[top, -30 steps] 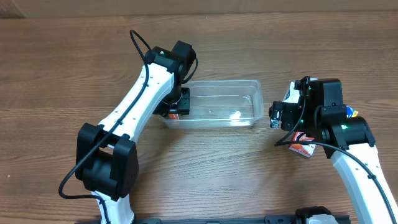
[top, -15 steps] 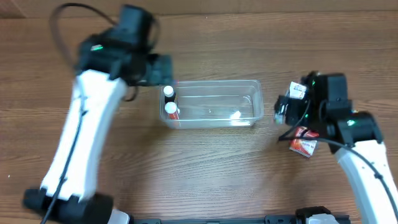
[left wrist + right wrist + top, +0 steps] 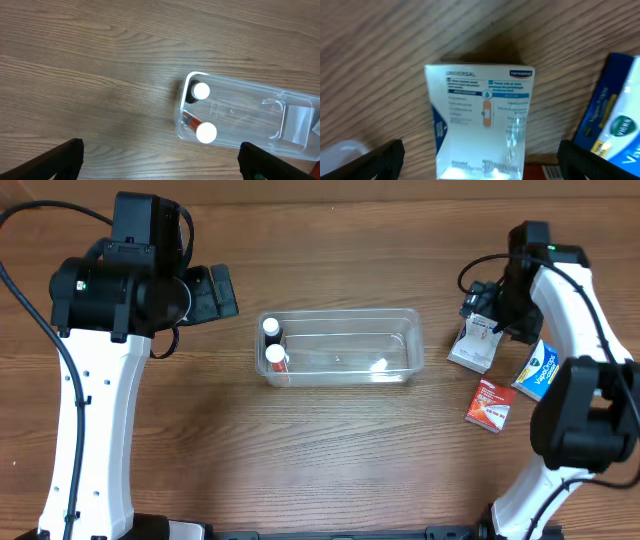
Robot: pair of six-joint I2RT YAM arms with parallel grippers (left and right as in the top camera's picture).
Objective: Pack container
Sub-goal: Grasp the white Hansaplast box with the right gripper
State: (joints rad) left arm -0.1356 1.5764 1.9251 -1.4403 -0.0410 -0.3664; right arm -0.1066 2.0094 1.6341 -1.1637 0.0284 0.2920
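Observation:
The container (image 3: 345, 313) is a clear plastic tub at the table's middle. Two small white-capped bottles (image 3: 271, 326) (image 3: 276, 354) stand upright in its left end. In the left wrist view the same bottles (image 3: 201, 91) (image 3: 206, 132) show inside the tub (image 3: 240, 112). My left gripper (image 3: 222, 292) hangs open to the left of the tub and well above the wood, its jaws (image 3: 160, 165) empty. My right gripper (image 3: 485, 312) is open above a white plaster box (image 3: 473, 348) right of the tub. Its fingers stand wide on either side of that box (image 3: 480, 120).
A blue box (image 3: 540, 370) (image 3: 615, 115) lies right of the white one. A red packet (image 3: 490, 402) lies nearer the front. A small white patch (image 3: 380, 364) shows at the tub's right end. Both arms' bases stand at the front corners.
My left gripper opened, let go of a bottle in the tub's left end and swung up and away to the left. My right arm moved back over the white box.

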